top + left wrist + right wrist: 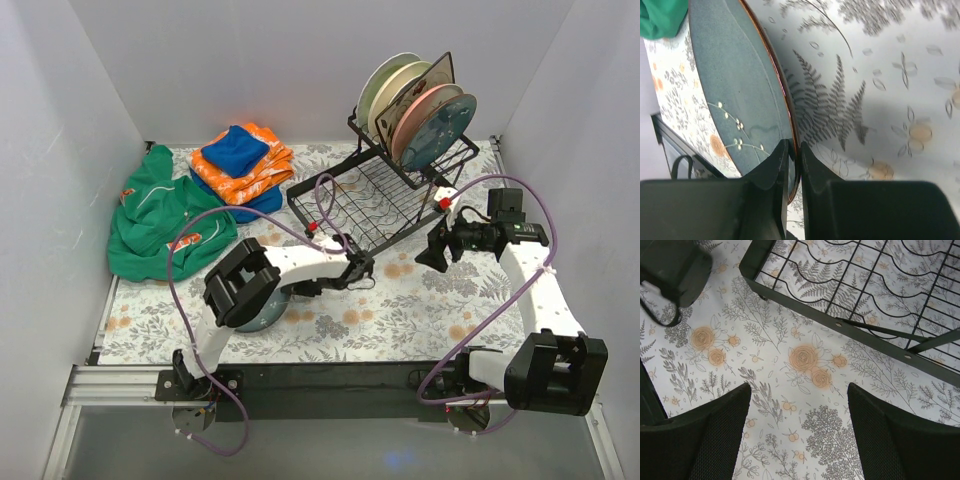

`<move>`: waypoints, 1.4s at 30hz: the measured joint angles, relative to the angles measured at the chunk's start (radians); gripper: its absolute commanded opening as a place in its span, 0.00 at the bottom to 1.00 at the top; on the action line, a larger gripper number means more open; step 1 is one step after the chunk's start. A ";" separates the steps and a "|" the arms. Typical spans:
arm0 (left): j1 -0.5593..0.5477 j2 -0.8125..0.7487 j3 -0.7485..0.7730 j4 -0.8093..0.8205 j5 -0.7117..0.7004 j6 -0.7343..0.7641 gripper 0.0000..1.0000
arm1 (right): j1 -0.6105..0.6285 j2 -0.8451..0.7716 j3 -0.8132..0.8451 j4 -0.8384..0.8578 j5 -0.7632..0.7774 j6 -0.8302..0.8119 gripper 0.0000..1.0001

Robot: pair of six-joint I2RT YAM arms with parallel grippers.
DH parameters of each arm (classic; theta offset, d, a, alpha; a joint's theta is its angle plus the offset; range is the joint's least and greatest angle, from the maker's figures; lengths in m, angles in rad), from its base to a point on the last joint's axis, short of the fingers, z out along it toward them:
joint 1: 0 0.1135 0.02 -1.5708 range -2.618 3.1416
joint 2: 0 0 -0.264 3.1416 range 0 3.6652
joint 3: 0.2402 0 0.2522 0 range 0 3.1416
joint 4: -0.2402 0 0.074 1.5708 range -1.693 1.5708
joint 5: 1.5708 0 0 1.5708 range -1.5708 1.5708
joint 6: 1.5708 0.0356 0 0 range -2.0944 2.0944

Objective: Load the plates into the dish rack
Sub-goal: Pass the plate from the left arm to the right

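Observation:
My left gripper (pixel 300 290) is shut on the brown-edged rim of a dark teal plate (pixel 262 312), which sits tilted low over the floral tablecloth under my left arm. In the left wrist view the fingers (pixel 775 170) pinch that plate (pixel 740 90) edge-on. The black wire dish rack (pixel 380 200) stands at the back right; several plates (pixel 425 105) stand on edge in its raised section, and the lower tray (pixel 865 285) holds nothing. My right gripper (pixel 435 255) is open and empty above the cloth by the rack's front corner, also shown in the right wrist view (pixel 799 430).
A green garment (pixel 165 215) lies at the back left. Folded orange and blue cloths (pixel 240 160) lie beside it, left of the rack. White walls close in the left, back and right sides. Part of my left arm (pixel 670 270) shows in the right wrist view.

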 measured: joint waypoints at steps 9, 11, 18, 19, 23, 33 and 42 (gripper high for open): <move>-0.200 -0.048 -0.096 0.067 -0.099 0.089 0.00 | -0.026 0.002 0.000 0.000 -0.032 0.007 0.84; -0.243 -0.048 -0.106 0.070 -0.129 0.093 0.00 | -0.028 0.002 0.000 0.000 -0.039 0.010 0.84; -0.349 -0.106 -0.184 0.129 -0.240 0.149 0.00 | -0.034 0.004 0.000 0.000 -0.056 0.028 0.84; -0.352 -0.130 -0.203 0.153 -0.247 0.170 0.00 | -0.035 0.006 0.000 0.000 -0.057 0.030 0.84; -0.362 -0.293 -0.327 0.346 -0.259 0.341 0.00 | -0.039 0.011 0.000 0.000 -0.059 0.036 0.84; -0.385 -0.618 -0.558 0.780 -0.275 0.723 0.00 | -0.010 0.030 0.002 -0.040 -0.078 0.041 0.84; -0.408 -0.709 -0.731 1.039 -0.316 1.051 0.00 | 0.203 0.092 0.042 -0.101 -0.088 0.088 0.84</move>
